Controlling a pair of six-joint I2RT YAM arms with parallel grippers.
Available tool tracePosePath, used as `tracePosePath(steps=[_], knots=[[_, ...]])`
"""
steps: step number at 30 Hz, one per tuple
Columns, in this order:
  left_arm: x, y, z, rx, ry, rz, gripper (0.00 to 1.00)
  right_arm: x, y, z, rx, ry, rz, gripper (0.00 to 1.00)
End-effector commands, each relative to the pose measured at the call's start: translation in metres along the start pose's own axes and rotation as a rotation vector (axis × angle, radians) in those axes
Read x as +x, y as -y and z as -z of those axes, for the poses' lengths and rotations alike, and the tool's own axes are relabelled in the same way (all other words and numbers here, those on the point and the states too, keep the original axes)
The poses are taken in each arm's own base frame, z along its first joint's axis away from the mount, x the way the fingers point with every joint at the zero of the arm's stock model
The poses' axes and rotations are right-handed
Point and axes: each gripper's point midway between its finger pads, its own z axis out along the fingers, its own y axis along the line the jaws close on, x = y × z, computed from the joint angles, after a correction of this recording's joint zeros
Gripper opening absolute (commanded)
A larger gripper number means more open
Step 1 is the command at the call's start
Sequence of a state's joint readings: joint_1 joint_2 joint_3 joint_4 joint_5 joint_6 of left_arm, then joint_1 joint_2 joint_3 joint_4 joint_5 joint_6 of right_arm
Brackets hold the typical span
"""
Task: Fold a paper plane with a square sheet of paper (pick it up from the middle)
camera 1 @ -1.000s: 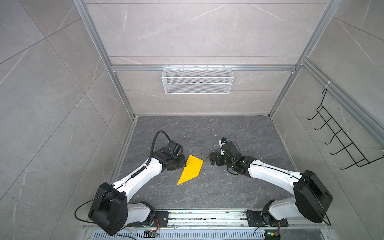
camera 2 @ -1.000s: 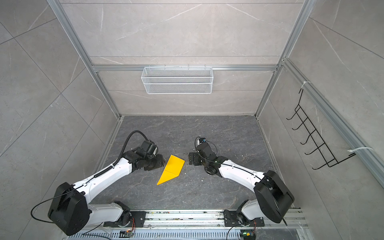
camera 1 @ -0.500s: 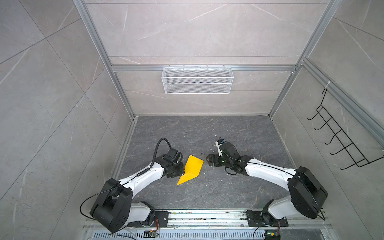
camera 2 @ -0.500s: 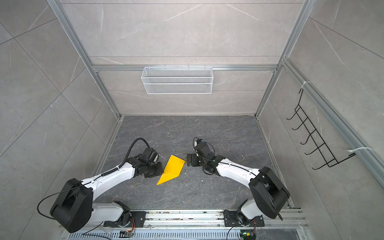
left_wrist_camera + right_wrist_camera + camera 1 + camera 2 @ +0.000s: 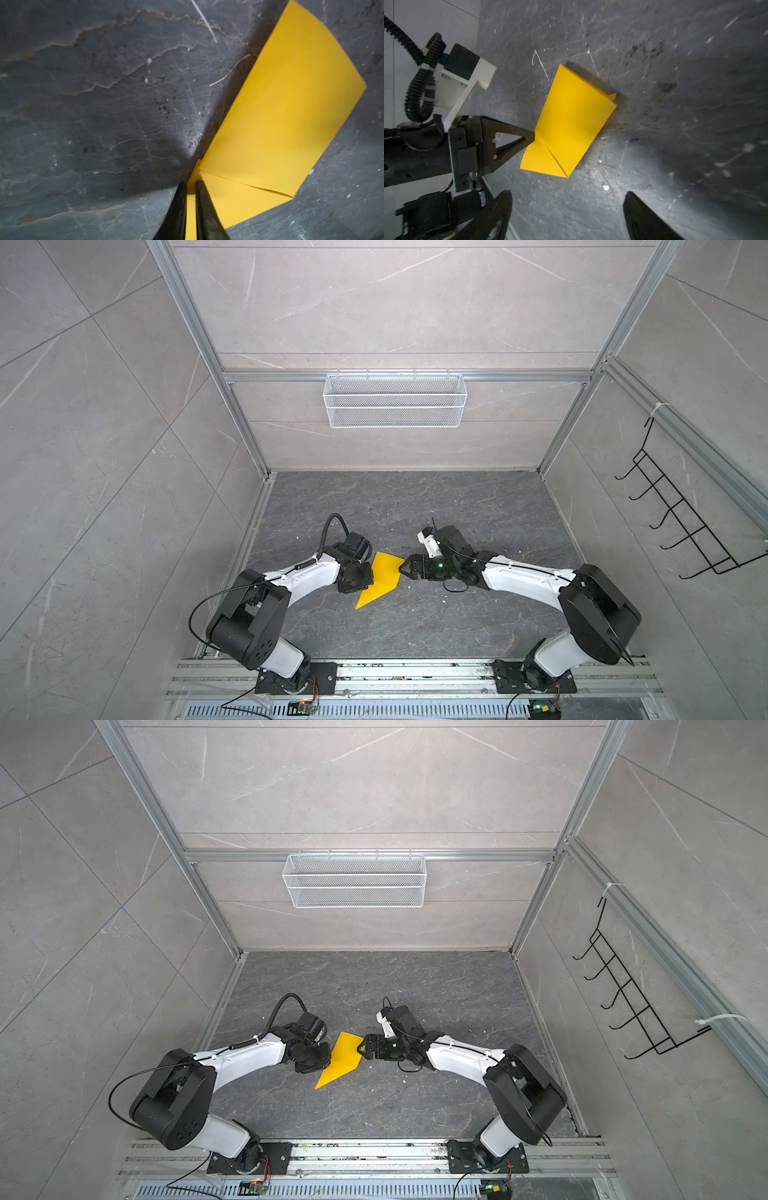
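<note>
The paper [image 5: 380, 580], partly folded, lies on the table [image 5: 457, 510], its long axis running near-left to far-right. The left gripper [image 5: 191, 184] pinches its left edge, jaws narrow. The right gripper [image 5: 404, 568], jaws wide, sits at the far-right corner, paper to its left.

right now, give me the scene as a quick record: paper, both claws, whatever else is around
paper: yellow, partly folded, on the floor between the arms, pointed end toward the bases
left claw: pinched shut on the paper's edge, beside a diagonal fold
right claw: open, facing the paper's opposite side, nothing gripped
floor: dark stone with white flecks
basket: white wire, hung at the back
hook rack: black, on the right in both top views
</note>
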State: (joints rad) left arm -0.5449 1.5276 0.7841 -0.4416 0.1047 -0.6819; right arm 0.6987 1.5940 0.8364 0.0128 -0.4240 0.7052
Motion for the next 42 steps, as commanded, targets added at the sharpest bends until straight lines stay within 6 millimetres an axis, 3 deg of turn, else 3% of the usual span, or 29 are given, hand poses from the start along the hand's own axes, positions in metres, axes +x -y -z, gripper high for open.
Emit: tracePosePath(steps=[1,17,29,37,42], knots=[[-0.003,0.000,0.001,-0.015,-0.005,0.017,0.14,0.006,-0.020,-0.006,-0.110,-0.086,-0.091,0.82],[0.001,-0.005,-0.003,-0.049,-0.031,0.035,0.13,0.036,-0.013,-0.049,-0.092,-0.216,-0.246,0.64],[0.000,-0.006,-0.003,-0.057,-0.035,0.037,0.13,0.026,-0.015,-0.076,-0.137,-0.177,-0.267,0.55],[-0.003,-0.004,-0.002,-0.058,-0.032,0.035,0.13,0.022,-0.032,-0.084,-0.204,-0.164,-0.271,0.49],[-0.005,-0.002,0.000,-0.054,-0.022,0.034,0.13,0.024,-0.024,-0.085,-0.164,-0.163,-0.291,0.38]])
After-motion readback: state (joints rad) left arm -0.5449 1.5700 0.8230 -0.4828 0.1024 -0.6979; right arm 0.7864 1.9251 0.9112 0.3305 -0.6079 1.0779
